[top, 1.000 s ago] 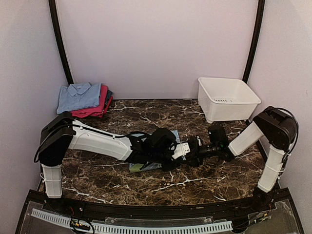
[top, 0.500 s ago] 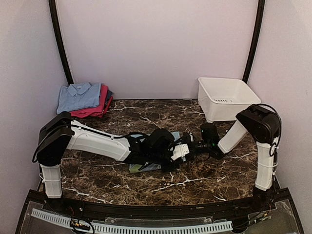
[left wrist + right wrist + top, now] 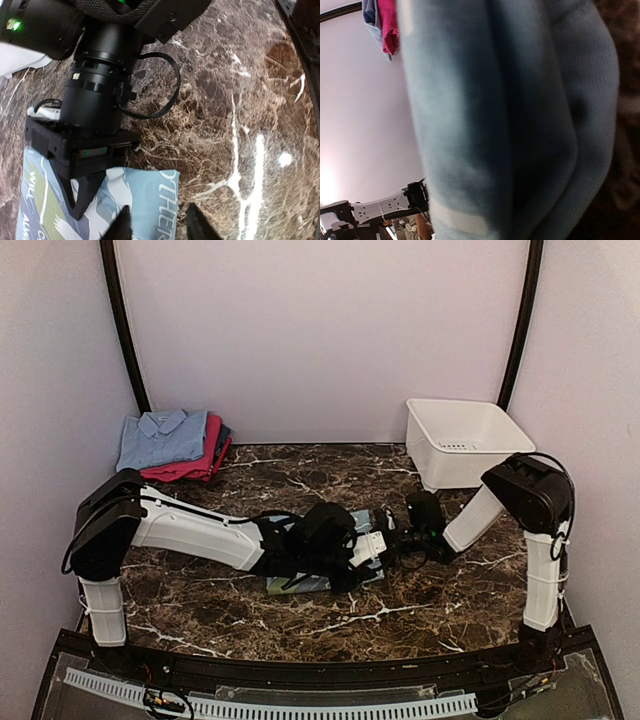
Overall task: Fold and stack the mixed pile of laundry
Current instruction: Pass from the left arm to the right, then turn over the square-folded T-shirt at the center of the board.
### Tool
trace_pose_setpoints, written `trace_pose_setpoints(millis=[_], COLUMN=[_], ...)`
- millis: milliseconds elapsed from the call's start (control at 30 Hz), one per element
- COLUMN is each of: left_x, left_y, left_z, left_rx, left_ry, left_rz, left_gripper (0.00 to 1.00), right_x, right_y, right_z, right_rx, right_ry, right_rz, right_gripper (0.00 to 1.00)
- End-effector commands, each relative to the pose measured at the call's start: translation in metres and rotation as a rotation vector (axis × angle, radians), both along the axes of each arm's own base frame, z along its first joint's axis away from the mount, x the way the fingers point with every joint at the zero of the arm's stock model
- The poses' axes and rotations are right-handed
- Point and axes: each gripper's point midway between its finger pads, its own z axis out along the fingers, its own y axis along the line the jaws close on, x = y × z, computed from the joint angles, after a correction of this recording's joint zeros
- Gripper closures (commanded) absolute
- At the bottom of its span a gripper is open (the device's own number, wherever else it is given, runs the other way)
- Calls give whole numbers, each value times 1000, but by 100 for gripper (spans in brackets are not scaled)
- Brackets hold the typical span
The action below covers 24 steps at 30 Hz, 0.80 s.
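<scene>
Two jaws of the left gripper (image 3: 159, 226) stand apart over the folded blue tee (image 3: 145, 197) at table (image 3: 470, 590) centre; for the right gripper (image 3: 396, 539) we cannot tell. We should pinch all layers together and lift evenly.

A lab test booth: plain pale lilac wall panels (image 3: 320, 330) close in a dark brown marble-patterned bench (image 3: 450, 610) left, right and far; a white slotted cable duct (image 3: 270, 707) runs along its near edge.
</scene>
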Motion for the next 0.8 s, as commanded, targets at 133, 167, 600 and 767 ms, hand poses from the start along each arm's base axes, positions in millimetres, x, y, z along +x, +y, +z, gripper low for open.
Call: trace_pose_setpoints(millis=[133,167,600,767], left_x=[9,12,9,9], left_y=[38,43,101,106], left_z=[46,55,70,80], left_rx=[-108,-131,-190,-216], left_ry=[52,46,62,48], left_rz=[168,201,352,354], left_gripper=[39,36,30,29], right_x=[1,1,5,-19], right_y=[-51,-55,-167,-260], right_z=[-7,-7,60,117], right_rx=[-289,-320,-766,-1055], right_ry=[-34,-36,-172,-179], right_rz=[52,72,48,-75], right_gripper=[100,100,100,100])
